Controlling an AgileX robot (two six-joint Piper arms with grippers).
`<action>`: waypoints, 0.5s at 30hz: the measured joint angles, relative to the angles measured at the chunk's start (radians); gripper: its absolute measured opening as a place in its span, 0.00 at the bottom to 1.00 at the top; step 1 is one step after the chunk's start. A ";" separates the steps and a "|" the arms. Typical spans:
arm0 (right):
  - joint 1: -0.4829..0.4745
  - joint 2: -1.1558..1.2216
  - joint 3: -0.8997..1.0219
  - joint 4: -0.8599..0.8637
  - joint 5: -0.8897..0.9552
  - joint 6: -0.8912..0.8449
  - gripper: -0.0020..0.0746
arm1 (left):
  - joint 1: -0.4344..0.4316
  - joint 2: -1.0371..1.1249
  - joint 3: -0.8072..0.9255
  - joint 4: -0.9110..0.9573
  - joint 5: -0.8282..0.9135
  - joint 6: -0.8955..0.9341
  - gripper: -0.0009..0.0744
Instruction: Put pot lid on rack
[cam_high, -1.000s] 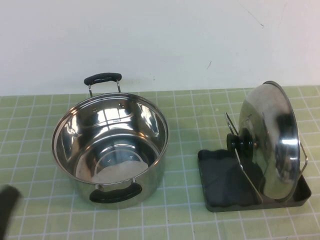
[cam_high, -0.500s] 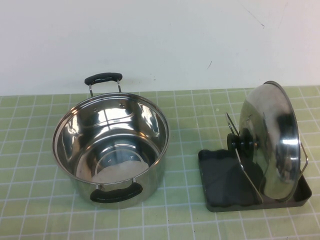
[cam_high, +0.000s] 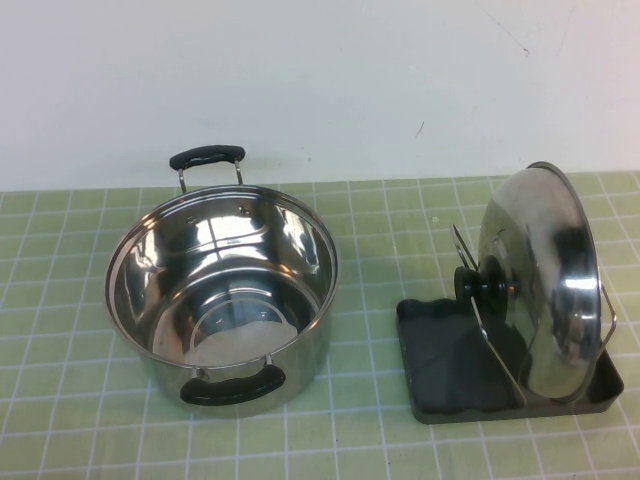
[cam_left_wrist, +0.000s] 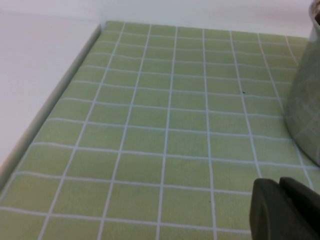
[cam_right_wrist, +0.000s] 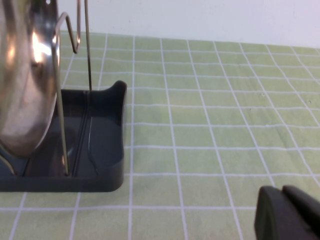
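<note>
The pot lid (cam_high: 540, 290) is already standing on its edge in the rack (cam_high: 440, 385), leaning between the upright wire loops (cam_high: 490, 340), with its black knob (cam_high: 480, 285) pointing toward the pot (cam_high: 220, 290); in the right wrist view the lid (cam_right_wrist: 25, 80) is sitting inside the dark tray (cam_right_wrist: 100, 150) behind a wire loop (cam_right_wrist: 62, 100). The pot is standing open on the green tiled table (cam_high: 380, 230), well apart from the rack, on the robot's left side. No arm is showing in the high view. The left gripper (cam_left_wrist: 285, 210) is showing only as a dark tip at the edge of its own wrist view, low over the table and just beside the steel wall of the pot (cam_left_wrist: 307, 110); its jaws are looking pressed together, with only a thin seam between them, and they are holding nothing. The right gripper (cam_right_wrist: 287, 212) is showing the same way in its wrist view, low over the table near the rack but apart from it, its jaws also closed on nothing. I am judging that the placing step is finished and both arms are parked (or very near to it), so the task is looking complete. The next move is calling for little: only keeping both grippers away from the rack, because the lid is resting on a thin edge and a small push could be tipping it out of the loops.
</note>
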 joint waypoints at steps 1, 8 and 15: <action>0.000 0.000 0.000 0.000 0.000 0.000 0.02 | 0.000 0.000 0.000 0.000 -0.002 0.010 0.01; 0.000 0.000 0.000 -0.002 0.000 0.000 0.02 | -0.052 0.000 0.000 0.000 -0.006 0.127 0.01; 0.000 0.000 0.000 -0.002 0.000 0.000 0.02 | -0.069 0.000 0.000 -0.003 -0.013 0.142 0.01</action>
